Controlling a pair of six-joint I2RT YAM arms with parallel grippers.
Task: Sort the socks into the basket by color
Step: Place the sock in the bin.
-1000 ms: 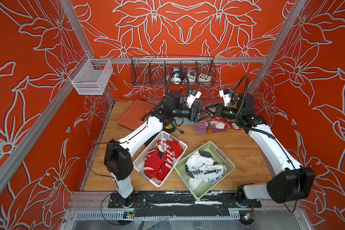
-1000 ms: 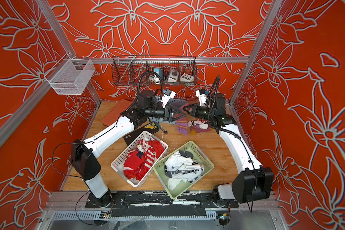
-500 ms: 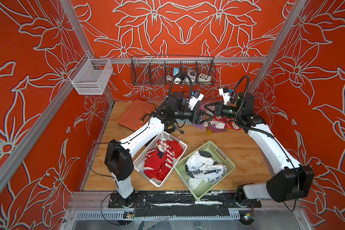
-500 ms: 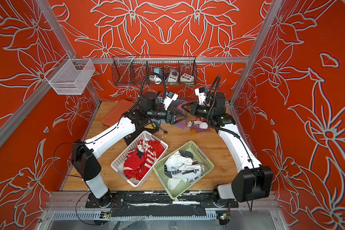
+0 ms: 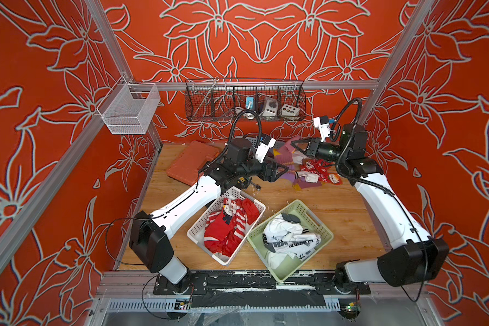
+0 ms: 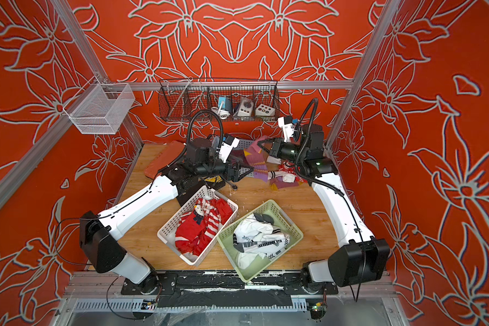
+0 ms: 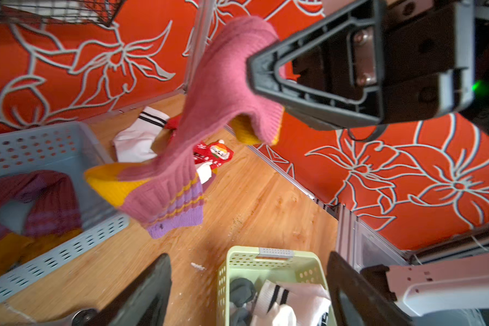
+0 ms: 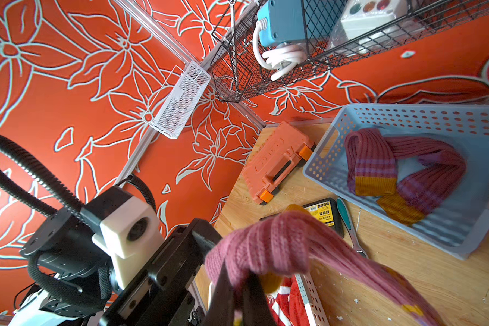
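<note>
Nearest us sits a pale green perforated plastic basket [image 5: 323, 225] holding crumpled white socks [image 5: 288, 240] with black and grey marks. Touching its side is a white perforated basket [image 5: 199, 225] filled with red socks [image 5: 223, 228], some candy-striped and one with a snowman. Both rest on a scuffed wooden table [image 5: 339, 209].

Further in, a loose pile of socks [image 5: 311, 175] lies on the wood, soft knits in red, white and purple. Beside it we find the left gripper [image 6: 246, 170], its black jaws spread wide with nothing between them.

Beyond, the right gripper [image 8: 237, 285] is pinched tight on a pink-purple sock [image 7: 209, 118], a ribbed knit with yellow patches and a striped cuff. The sock dangles from the jaws above the wood, near the pile.

At the back a blue-grey perforated basket [image 8: 407, 113] holds two ribbed purple socks [image 8: 393, 169]. An orange moulded plastic case [image 5: 191, 163] lies beside it.
</note>
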